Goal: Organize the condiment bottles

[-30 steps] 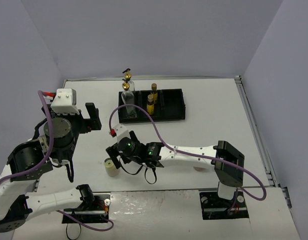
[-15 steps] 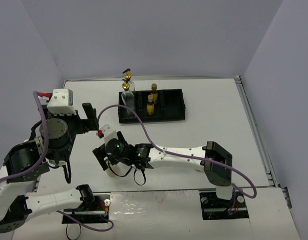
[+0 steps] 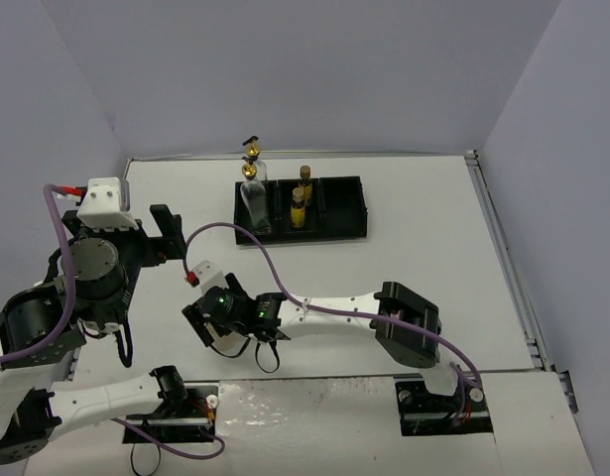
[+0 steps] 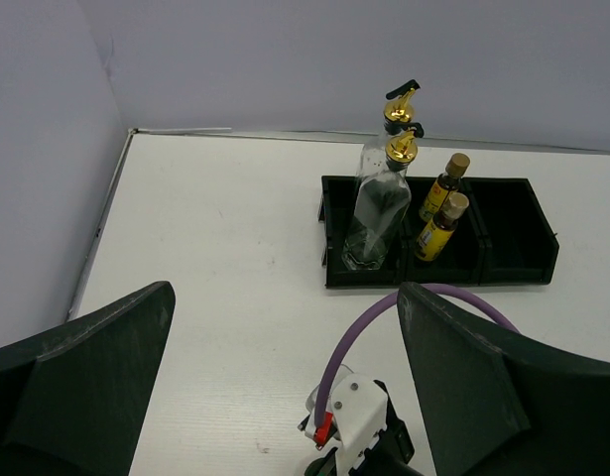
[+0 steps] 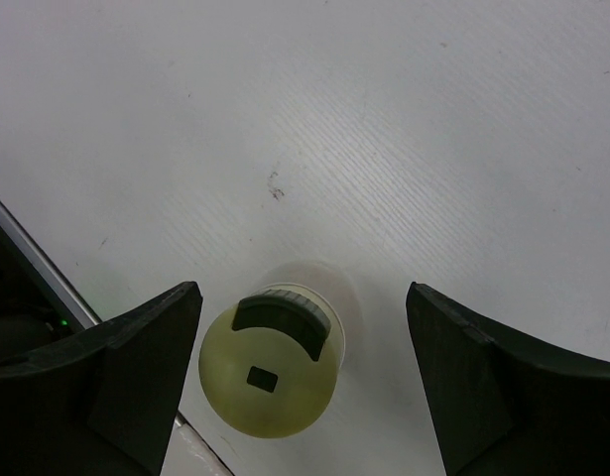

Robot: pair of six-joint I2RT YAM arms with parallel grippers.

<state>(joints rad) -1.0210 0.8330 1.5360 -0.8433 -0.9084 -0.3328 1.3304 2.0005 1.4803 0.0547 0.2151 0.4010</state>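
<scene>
Step in hand (judged): right arm picking up the beige jar (image 5: 273, 375) to bring it to the tray (image 4: 503, 182).

- Tray status: tall clear bottles (image 4: 376, 213) stand in its left compartment and amber bottles (image 4: 438, 226) in the middle one. The right compartment is bare.
- Jar: upright on the table (image 5: 384, 119), well apart from the tray, off its near-left corner toward the arm bases. The lid faces up, with a dark crescent slot and a small square hole.
- Right gripper (image 5: 301, 297): poised straight above the jar, jaws spread wide and holding nothing. Neither of the fingers (image 5: 116, 367) touches the jar.
- Left gripper (image 4: 283, 327): jaws also wide apart and empty, raised off the tray's left end and looking toward it.

Notes for doing the grasp well:
1. The jar sits off centre in the wrist view, nearer the left-hand finger. Shift so it lies midway before descending, or one pad will push it along the table.
2. Go low enough to clamp the body, not only the lid.
3. Close gently; a squat jar can tip.
4. Lift clear, then head for the tray's bare right compartment, keeping wide of the gold pourers.
</scene>
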